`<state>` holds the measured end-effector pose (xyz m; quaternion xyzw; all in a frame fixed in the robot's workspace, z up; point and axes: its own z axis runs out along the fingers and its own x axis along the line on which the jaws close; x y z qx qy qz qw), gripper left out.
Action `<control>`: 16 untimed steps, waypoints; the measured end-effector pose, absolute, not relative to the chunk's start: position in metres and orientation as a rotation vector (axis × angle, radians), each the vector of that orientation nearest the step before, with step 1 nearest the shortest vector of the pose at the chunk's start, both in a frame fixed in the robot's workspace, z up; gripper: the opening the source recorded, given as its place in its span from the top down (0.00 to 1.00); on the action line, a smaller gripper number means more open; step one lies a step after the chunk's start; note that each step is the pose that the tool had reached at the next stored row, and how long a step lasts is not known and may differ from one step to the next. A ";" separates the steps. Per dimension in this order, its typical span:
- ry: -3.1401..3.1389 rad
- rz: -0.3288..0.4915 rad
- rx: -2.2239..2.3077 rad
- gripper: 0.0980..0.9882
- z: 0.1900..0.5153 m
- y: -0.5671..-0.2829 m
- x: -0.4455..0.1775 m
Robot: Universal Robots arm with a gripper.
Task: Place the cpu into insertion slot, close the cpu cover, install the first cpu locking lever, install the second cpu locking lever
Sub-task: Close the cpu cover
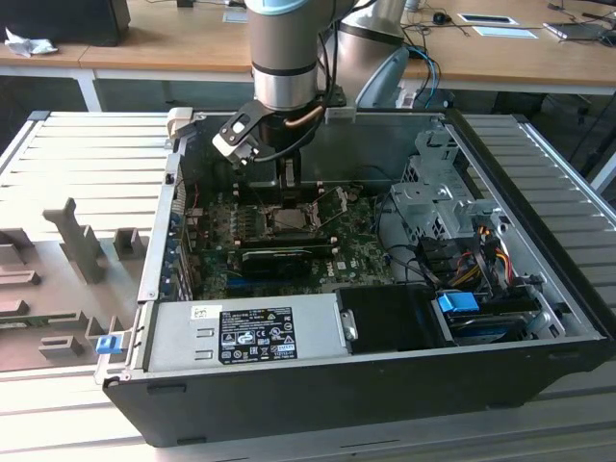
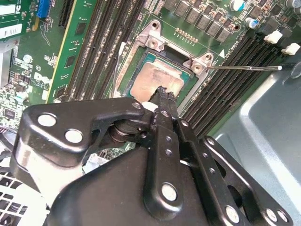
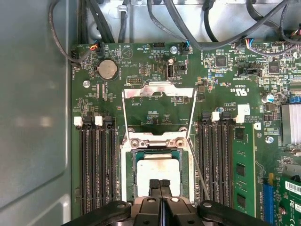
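Where the open computer case (image 1: 337, 395) lies on the ribbed table (image 1: 87, 154), the arm (image 1: 284, 58) reaches straight down into it from above. From where I stand, the green motherboard (image 3: 225, 89) covers the floor of the case, with rows of black memory slots (image 3: 96, 165) on either side of the socket. The insertion slot (image 3: 125, 174) sits between those rows, ringed by its silver frame. The cpu cover (image 3: 157, 90) is swung up and open on the far side of the slot from the gripper, not down over the chip. The cpu (image 3: 157, 167) lies flat inside the slot, pale top upward and smeared with old paste. A thin locking lever (image 3: 198, 172) slants loose beside the frame.

The gripper (image 3: 160, 184) hangs right over the chip, and its two fingers (image 3: 154, 188) are pressed together with nothing between them. Their tips are above the cpu's near edge; I cannot tell whether they touch it. The second wrist view shows the same closed tips (image 2: 163, 94) against the chip (image 2: 157, 77).
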<state>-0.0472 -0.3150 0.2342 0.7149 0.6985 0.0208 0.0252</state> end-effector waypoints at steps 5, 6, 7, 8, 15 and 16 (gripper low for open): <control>2.163 0.058 2.214 0.99 0.234 -0.316 -0.037; 2.163 0.057 2.214 0.99 0.234 -0.316 -0.037; 2.163 0.057 2.214 0.99 0.234 -0.316 -0.037; 2.163 0.057 2.214 0.99 0.234 -0.316 -0.037; 2.163 0.058 2.214 0.99 0.238 -0.316 -0.037; 2.163 0.057 2.214 0.99 0.239 -0.316 -0.037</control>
